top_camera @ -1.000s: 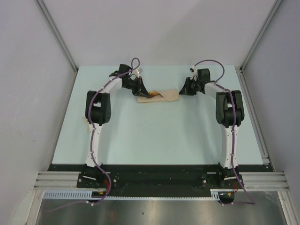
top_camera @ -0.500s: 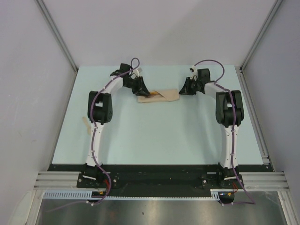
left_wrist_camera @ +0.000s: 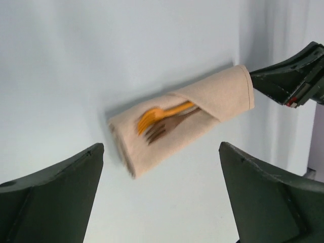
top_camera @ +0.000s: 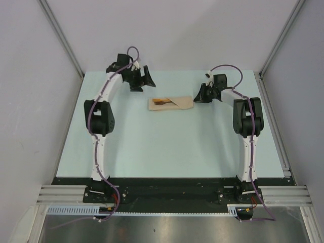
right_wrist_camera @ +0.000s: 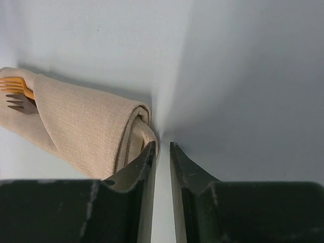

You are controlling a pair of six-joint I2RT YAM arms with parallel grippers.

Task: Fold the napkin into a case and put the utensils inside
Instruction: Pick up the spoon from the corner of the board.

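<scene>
The napkin lies folded into a narrow beige case at the far middle of the table. Two utensils stick out of its left opening, one orange-tan and one darker brown, both showing tines. My left gripper hangs open and empty, up and to the left of the case. My right gripper is at the case's right end. Its jaws are a narrow slit apart with only table between them. The left finger touches the rolled cloth end.
The pale blue table top is walled in by grey panels on the left, far side and right. A metal rail runs along the right edge. A black strip at the near edge carries both arm bases.
My left gripper opened wide, letting go at the case's left end, and pulled back up and to the left. The case and the right gripper stayed put.
</scene>
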